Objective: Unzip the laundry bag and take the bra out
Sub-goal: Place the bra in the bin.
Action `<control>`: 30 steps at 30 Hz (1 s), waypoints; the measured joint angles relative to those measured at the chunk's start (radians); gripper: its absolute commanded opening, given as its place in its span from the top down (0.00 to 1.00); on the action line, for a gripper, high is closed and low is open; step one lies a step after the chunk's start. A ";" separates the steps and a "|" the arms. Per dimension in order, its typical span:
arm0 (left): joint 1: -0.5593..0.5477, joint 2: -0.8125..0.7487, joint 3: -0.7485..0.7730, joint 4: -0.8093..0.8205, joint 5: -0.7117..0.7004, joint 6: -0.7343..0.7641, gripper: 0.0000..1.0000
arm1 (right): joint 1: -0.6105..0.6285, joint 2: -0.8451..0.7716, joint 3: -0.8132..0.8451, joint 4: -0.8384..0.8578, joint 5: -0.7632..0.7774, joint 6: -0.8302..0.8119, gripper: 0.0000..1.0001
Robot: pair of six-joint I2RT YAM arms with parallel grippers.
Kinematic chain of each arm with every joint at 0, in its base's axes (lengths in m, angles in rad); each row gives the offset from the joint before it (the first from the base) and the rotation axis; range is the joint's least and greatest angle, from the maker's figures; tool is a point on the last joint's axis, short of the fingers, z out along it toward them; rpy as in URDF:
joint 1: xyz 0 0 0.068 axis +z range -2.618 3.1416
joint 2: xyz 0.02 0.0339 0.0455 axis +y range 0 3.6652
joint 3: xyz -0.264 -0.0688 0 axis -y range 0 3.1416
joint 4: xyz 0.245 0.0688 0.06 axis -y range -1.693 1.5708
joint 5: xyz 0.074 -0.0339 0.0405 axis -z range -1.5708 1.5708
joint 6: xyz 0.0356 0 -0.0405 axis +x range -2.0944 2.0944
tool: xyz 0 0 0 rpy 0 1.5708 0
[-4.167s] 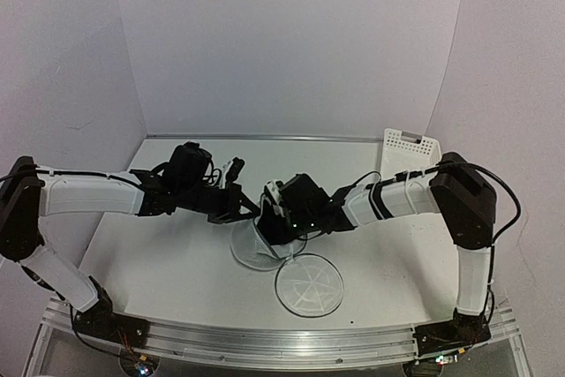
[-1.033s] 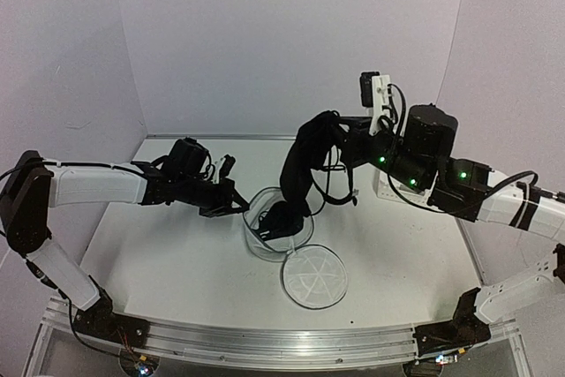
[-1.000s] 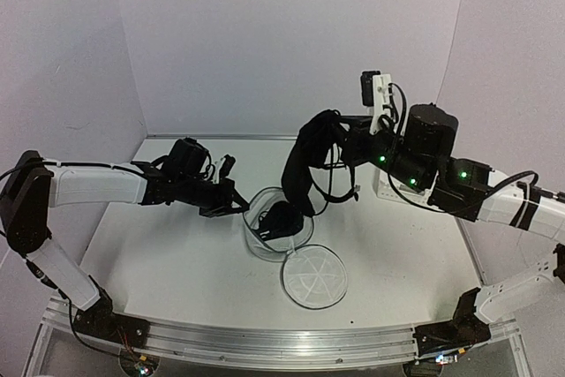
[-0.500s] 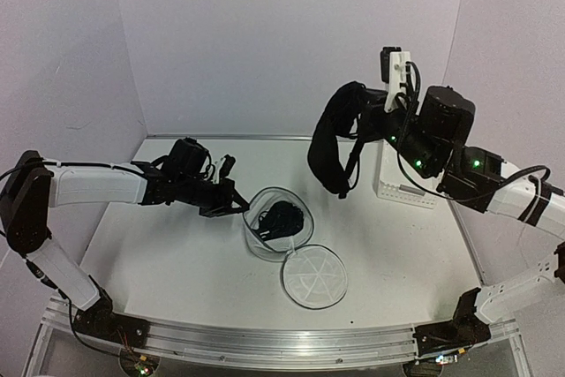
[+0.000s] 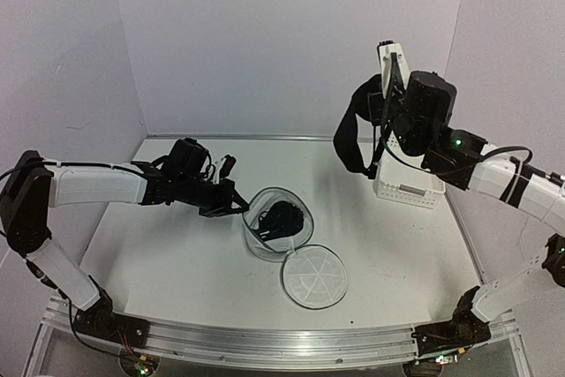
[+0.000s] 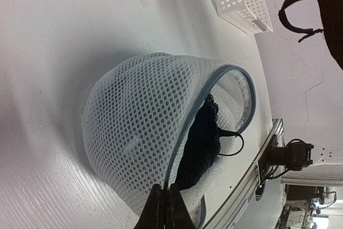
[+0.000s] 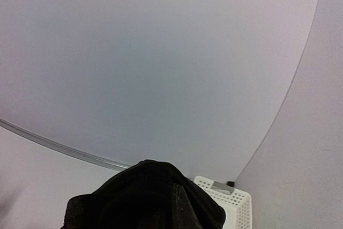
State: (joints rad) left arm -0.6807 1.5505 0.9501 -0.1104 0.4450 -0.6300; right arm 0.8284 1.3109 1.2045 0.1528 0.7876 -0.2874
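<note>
— Where is the bra (image 5: 356, 134) hanging?
— It is dangling in the air at the upper right of the top view, just left of the white basket (image 5: 408, 190). The right fingers (image 5: 377, 105) are clamping it tight.
— And the laundry bag (image 5: 277, 222)?
— It is sitting open mid-frame on the bench (image 5: 168, 253), with its lid (image 5: 313, 282) lying just below. The left fingers (image 6: 154, 213) are pinching its rim, pressed together, and dark fabric (image 6: 201, 143) is lying inside.
</note>
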 measured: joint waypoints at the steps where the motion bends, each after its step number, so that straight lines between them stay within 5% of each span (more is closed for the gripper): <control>1: 0.000 0.000 0.000 -0.002 0.000 0.002 1.00 | -0.014 0.006 0.001 0.000 0.010 -0.008 1.00; 30: 0.000 -0.007 -0.001 -0.029 -0.004 0.013 1.00 | -0.505 0.356 0.182 -0.145 0.058 -0.063 1.00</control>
State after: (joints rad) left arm -0.6807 1.5436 0.9493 -0.1398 0.4408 -0.6174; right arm 0.3233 1.6672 1.3861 0.0082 0.8455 -0.3508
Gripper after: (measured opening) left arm 0.009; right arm 0.038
